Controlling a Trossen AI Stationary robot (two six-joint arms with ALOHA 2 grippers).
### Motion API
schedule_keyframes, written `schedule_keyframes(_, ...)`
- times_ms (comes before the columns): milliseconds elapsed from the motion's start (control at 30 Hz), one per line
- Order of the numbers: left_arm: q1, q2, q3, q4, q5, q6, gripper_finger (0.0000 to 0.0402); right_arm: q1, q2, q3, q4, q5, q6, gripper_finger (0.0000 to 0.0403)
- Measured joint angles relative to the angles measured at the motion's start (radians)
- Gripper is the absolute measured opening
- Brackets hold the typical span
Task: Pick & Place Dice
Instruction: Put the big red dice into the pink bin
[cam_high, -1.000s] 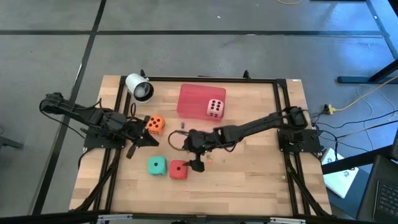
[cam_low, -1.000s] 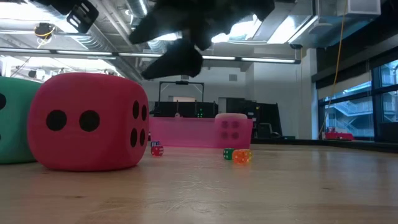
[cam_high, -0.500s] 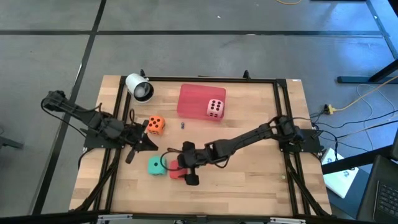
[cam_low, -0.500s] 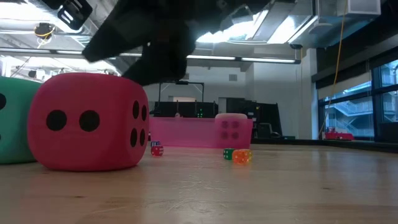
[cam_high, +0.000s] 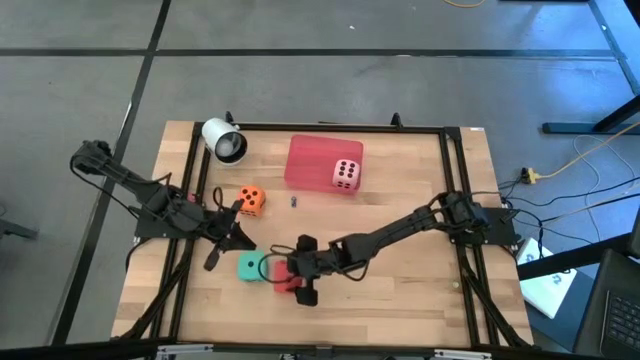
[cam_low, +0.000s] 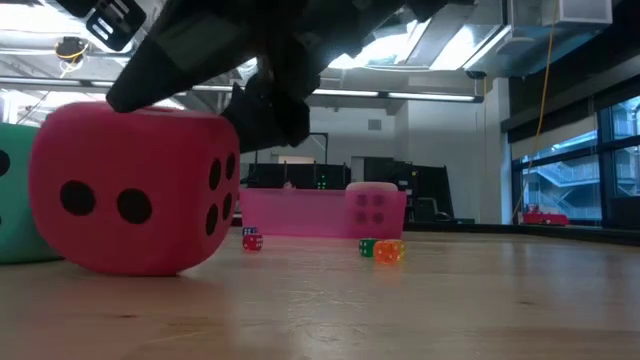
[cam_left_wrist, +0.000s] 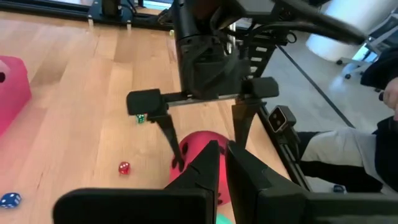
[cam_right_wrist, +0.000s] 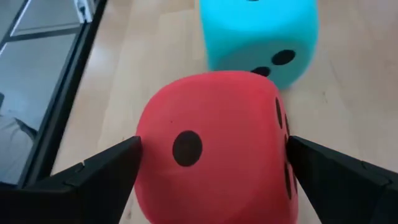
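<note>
The red die (cam_high: 284, 283) lies near the table's front, close beside the teal die (cam_high: 250, 266). My right gripper (cam_high: 290, 277) stands open over the red die, one finger on each side, as the right wrist view shows (cam_right_wrist: 214, 146). The die (cam_low: 130, 190) sits tipped, not flat. The orange die (cam_high: 250, 200) rests on the table farther back. The pale pink die (cam_high: 346, 173) sits on the pink tray (cam_high: 305, 160). My left gripper (cam_high: 242, 240) is shut and holds nothing. It hovers left of the red die (cam_left_wrist: 199, 152) and points at it. My right gripper's open fingers (cam_right_wrist: 109, 171) stand against two opposite sides of the red die (cam_right_wrist: 146, 143), the die filling the gap between them. They come slanting down from the table's right. The die is tilted, its lower edge (cam_low: 120, 268) on the table.
A white cylinder (cam_high: 224, 140) lies at the far left. Tiny coloured dice (cam_low: 380, 250) are scattered on the wood between the tray and the big dice. A dark frame (cam_high: 455, 160) runs round the tabletop. Bare wood lies to the front right.
My right gripper has gone down and toward the table's left and near edge, staying open, and has come over the red die. The die has tipped and slid slightly toward the teal die. My left gripper has drifted a little toward the near edge.
</note>
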Motion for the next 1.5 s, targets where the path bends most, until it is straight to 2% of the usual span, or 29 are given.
schedule_keyframes(233, -0.006, 0.005, 0.0, 0.0, -0.021, 0.0, 0.0022, 0.025, 0.0, 0.0, 0.001, 0.043, 0.011, 0.04)
schedule_keyframes(533, -0.006, 0.005, 0.0, 0.0, -0.024, 0.0, 0.0022, 0.017, 0.0, 0.0, -0.015, 0.021, 0.027, 0.0391)
schedule_keyframes(667, -0.006, 0.005, 0.0, 0.0, -0.024, -0.001, 0.0022, 0.005, 0.0, 0.0, -0.015, -0.017, 0.027, 0.036)
schedule_keyframes(1200, -0.006, 0.005, 0.0, 0.0, -0.024, -0.009, 0.0022, 0.004, -0.004, 0.0, -0.013, -0.053, 0.025, 0.0211)
schedule_keyframes(1500, -0.006, 0.005, 0.0, -0.001, -0.024, -0.01, 0.0022, 0.007, -0.049, -0.005, -0.046, -0.069, -0.008, 0.0189)
